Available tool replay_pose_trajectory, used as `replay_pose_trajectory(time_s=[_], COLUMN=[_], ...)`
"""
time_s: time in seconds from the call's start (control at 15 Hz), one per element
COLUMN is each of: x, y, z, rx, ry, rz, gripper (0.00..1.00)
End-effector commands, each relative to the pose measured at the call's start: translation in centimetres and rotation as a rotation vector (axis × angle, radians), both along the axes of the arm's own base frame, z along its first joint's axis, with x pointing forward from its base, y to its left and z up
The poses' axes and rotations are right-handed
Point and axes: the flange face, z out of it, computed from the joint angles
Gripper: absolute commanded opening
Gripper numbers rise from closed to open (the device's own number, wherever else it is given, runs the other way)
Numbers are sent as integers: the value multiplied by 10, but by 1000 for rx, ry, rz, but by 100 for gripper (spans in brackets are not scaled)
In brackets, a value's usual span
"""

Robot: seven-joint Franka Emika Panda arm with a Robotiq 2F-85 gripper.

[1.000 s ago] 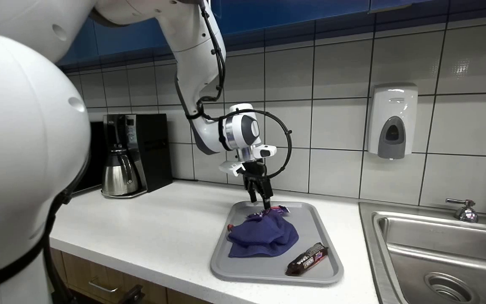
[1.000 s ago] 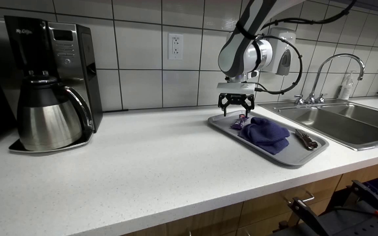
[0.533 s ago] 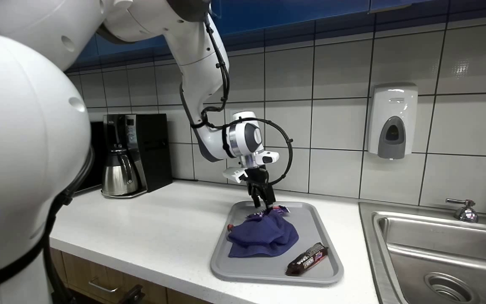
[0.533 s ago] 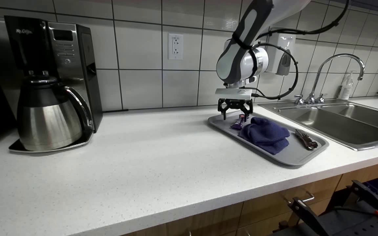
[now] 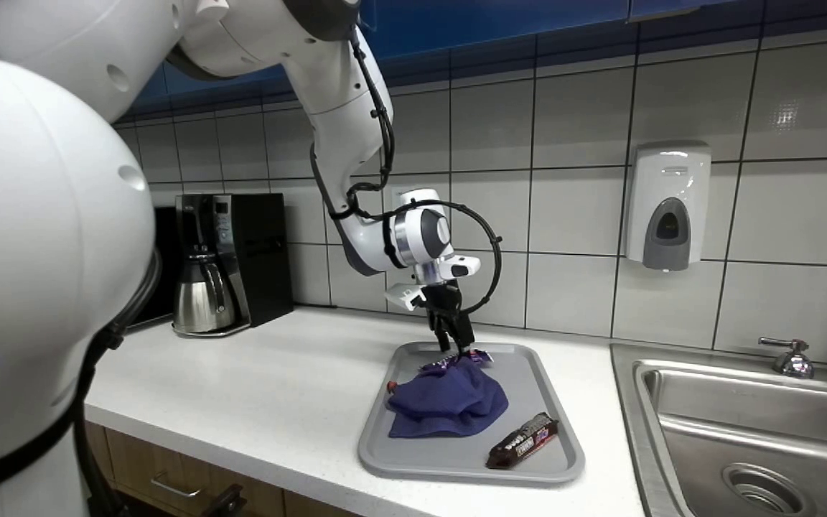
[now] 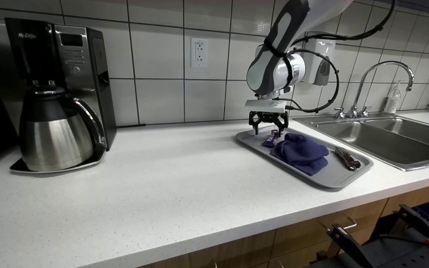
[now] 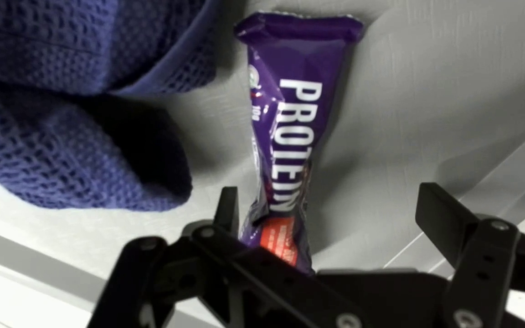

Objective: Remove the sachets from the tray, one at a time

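At the centre of your wrist view, the purple sachet [image 7: 293,132] is glossy, crinkled film, while the cloth [image 7: 62,141] at upper left is matt and coarsely woven. Beneath them you see the tray [image 7: 404,114], grey, plastic-looking and low in sheen; lower down, the fingers [image 7: 445,223] are dull black.

In an exterior view, right of lower centre, your brown sachet [image 5: 522,441] has a shiny wrapper. At lower right, the sink [image 5: 758,413] is satin metal; at far left, the arm [image 5: 33,287] is smooth, glossy white.

In an exterior view you have a smooth, speckled tabletop [image 6: 143,193], a brushed-steel carafe [image 6: 56,143] at left and wood-grain drawer fronts [image 6: 307,234] at the bottom
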Motion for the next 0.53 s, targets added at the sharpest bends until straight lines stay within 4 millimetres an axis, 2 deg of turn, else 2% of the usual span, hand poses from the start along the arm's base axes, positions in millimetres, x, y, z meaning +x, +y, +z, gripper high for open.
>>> replay_pose_trajectory(time_s=[0.0, 0.07, 0.13, 0.27, 0.47], x=[2, 1, 0, -2, -4], y=[-2, -3, -4, -4, -5], z=[3, 2, 1, 0, 0], rx=[-6, -6, -3, -3, -2], ry=[-2, -1, 1, 5, 4], rz=[-35, -37, -38, -39, -42], gripper=[100, 99, 74, 71, 46])
